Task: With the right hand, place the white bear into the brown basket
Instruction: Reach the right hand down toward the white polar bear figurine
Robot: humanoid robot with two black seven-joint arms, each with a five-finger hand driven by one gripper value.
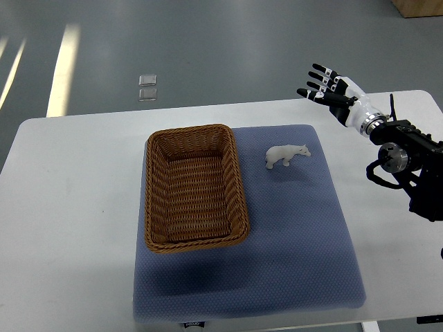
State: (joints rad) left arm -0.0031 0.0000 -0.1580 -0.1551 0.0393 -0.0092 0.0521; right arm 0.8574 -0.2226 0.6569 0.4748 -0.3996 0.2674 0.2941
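A small white bear (286, 155) stands on the blue mat (291, 235), just right of the brown wicker basket (239, 181). The basket is rectangular and holds nothing. My right hand (325, 87) hovers above the table's far right edge, up and to the right of the bear, well apart from it. Its fingers are spread and hold nothing. The right arm (401, 155) enters from the right edge. No left arm shows.
The white table (69, 207) carries the mat. Beyond its far edge lies grey floor with a small clear object (147, 88). A brown box corner (419, 7) sits at the top right.
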